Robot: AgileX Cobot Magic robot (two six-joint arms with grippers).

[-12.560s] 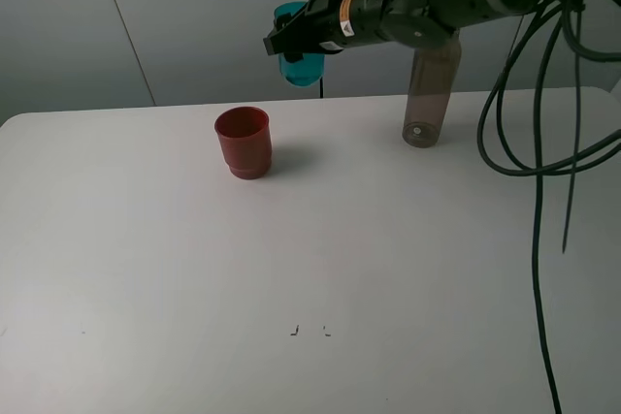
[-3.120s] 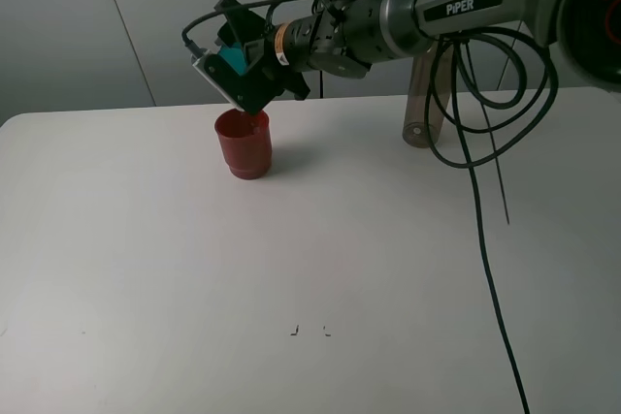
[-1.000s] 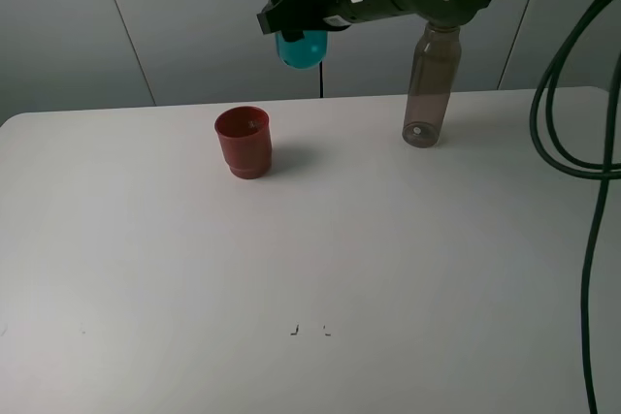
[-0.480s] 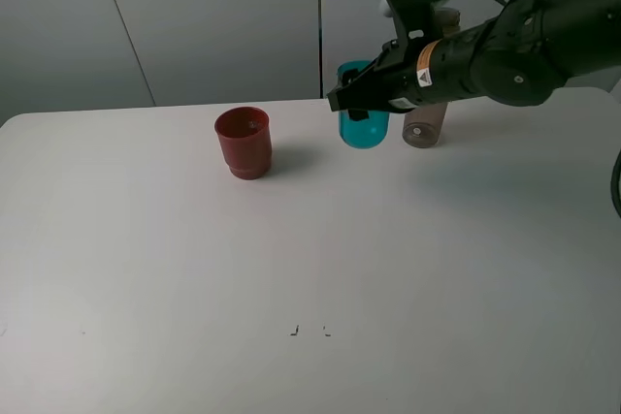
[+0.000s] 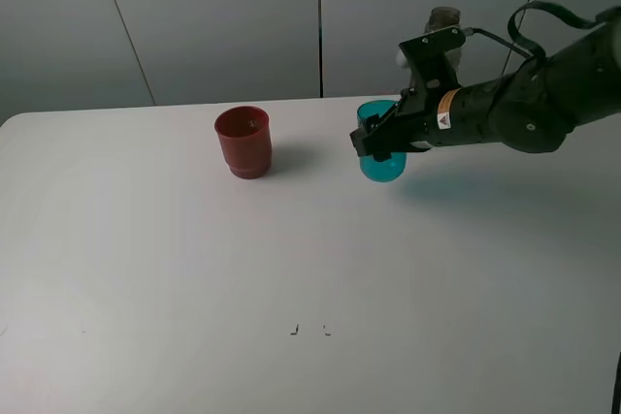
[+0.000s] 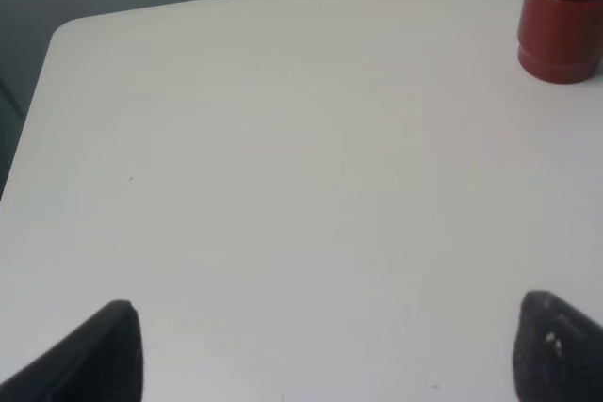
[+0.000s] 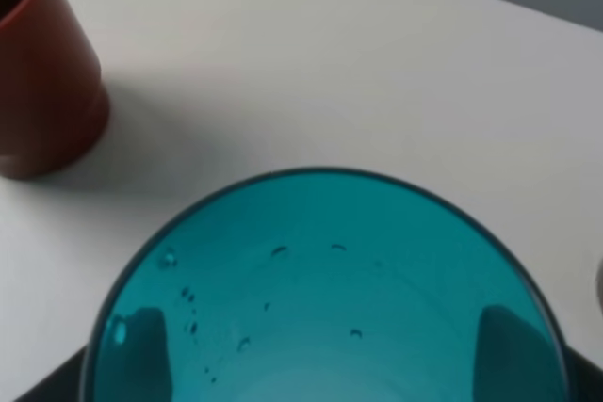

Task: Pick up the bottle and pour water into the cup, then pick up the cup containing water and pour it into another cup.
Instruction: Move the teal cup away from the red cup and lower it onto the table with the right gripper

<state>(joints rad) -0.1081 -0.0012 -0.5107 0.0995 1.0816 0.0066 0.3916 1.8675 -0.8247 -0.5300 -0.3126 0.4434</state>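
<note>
My right gripper (image 5: 380, 145) is shut on the teal cup (image 5: 382, 156) and holds it upright, low over the table, right of the red-brown cup (image 5: 244, 141). I cannot tell whether the teal cup touches the table. In the right wrist view the teal cup (image 7: 325, 280) fills the frame, with droplets inside and the fingers (image 7: 141, 338) showing through its wall; the red-brown cup (image 7: 38, 72) stands beside it. The bottle (image 5: 443, 18) stands behind my right arm, with only its top showing. My left gripper (image 6: 325, 364) is open and empty, far from the red-brown cup (image 6: 563, 16).
The white table (image 5: 194, 269) spreads out in front of the cups. Its far edge meets a grey wall just behind the bottle. Two small dark marks (image 5: 309, 330) lie near the table's front middle. Black cables (image 5: 543, 15) loop above my right arm.
My right gripper has carried the teal cup from high up behind the red-brown cup down and rightward to table level in front of the bottle.
</note>
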